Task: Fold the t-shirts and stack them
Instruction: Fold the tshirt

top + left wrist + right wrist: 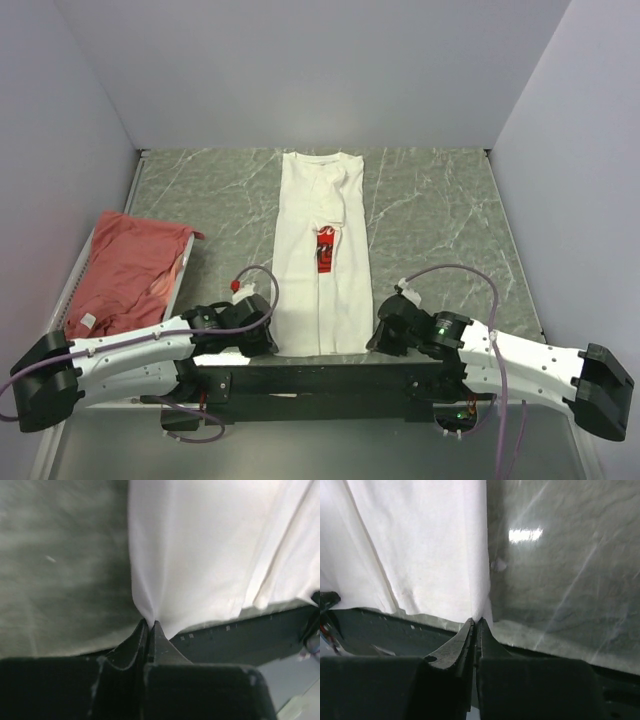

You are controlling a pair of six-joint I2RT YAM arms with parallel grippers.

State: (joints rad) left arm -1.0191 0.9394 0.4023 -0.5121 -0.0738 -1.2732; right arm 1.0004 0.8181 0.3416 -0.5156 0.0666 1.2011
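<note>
- Altogether two tees: a pink tee [130,265] heaped in a basket [75,280] left of the white tee [322,220], which lies as one long folded strip on the table [440,210].
- Two grippers: left gripper [150,624] clamped on the white tee's near-left corner, right gripper [476,622] clamped on its near-right corner.
- Bare table flanks the white tee; its hem lies at the near edge.
- Wrist views alone show jaws pinching cloth; only the top view shows the red print [326,250].
</note>
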